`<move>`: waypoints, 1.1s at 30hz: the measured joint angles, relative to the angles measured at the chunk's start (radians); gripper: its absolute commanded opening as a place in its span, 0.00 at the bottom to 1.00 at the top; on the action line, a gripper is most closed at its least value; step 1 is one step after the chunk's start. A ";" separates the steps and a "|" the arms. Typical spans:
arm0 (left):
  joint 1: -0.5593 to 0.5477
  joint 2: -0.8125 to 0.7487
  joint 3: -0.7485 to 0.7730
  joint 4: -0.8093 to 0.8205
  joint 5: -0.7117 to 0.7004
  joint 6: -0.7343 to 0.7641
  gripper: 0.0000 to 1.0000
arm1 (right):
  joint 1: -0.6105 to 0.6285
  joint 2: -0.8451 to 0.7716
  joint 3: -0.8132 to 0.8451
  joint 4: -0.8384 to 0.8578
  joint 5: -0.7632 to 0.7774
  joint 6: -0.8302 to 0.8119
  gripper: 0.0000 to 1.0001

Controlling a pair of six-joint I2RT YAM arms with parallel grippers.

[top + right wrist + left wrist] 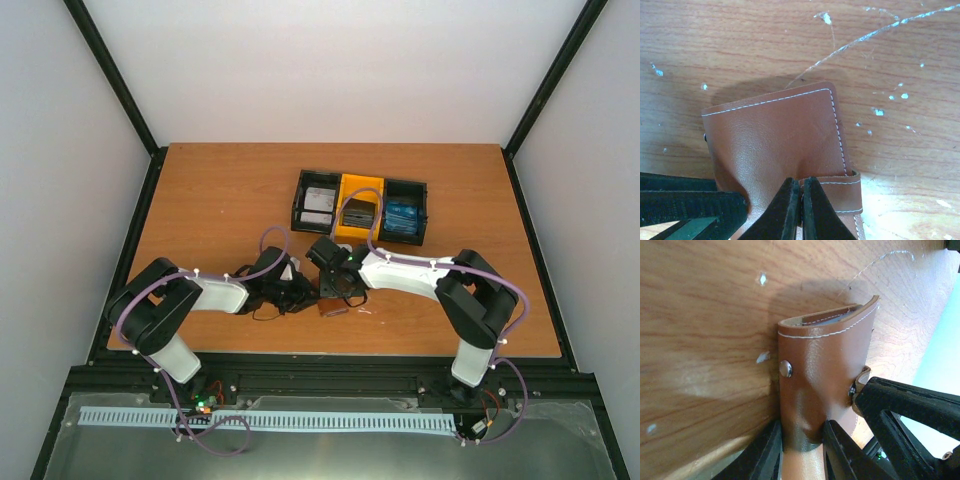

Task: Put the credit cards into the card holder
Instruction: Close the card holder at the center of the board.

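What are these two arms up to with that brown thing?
Both robot arms are holding a brown wallet at the near side of the table. The left gripper pinches one end, and the right gripper is shut on its strap. The cards meant for it lie in the tray at the back.

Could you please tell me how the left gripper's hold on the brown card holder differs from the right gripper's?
The left gripper clamps the main body of the card holder, jaws apart and denting the leather; the right gripper pinches only its thin stitched strap, jaws almost touching. The left gripper reaches in from the left, the right gripper from the right. Both are closed on the same brown card holder.
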 measured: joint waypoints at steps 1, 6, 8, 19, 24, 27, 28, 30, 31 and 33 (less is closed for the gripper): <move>0.000 0.000 0.000 0.000 0.000 0.000 0.25 | 0.000 0.002 0.003 -0.003 0.001 -0.001 0.03; 0.000 0.001 0.001 -0.001 0.000 0.000 0.25 | 0.004 0.018 0.028 -0.037 0.027 -0.011 0.03; 0.000 0.002 0.003 0.000 0.000 0.000 0.25 | 0.007 0.018 0.029 -0.046 0.041 -0.016 0.03; -0.002 0.010 0.010 0.000 -0.001 0.000 0.25 | 0.008 0.034 0.047 -0.072 0.066 -0.042 0.03; -0.002 0.010 0.010 0.000 -0.001 0.000 0.25 | 0.008 0.039 0.047 -0.063 0.064 -0.050 0.03; -0.002 0.010 0.010 0.000 -0.001 0.000 0.25 | 0.008 0.041 0.047 -0.058 0.066 -0.050 0.03; -0.002 0.010 0.010 0.000 0.000 0.000 0.25 | 0.008 0.041 0.047 -0.056 0.067 -0.050 0.03; -0.002 0.010 0.010 0.000 -0.001 0.000 0.25 | 0.007 0.041 0.047 -0.053 0.068 -0.050 0.03; -0.002 0.010 0.010 0.000 -0.001 0.000 0.25 | 0.007 0.042 0.047 -0.052 0.068 -0.050 0.03; -0.002 0.010 0.010 0.000 -0.001 0.000 0.25 | 0.007 0.042 0.047 -0.052 0.068 -0.050 0.03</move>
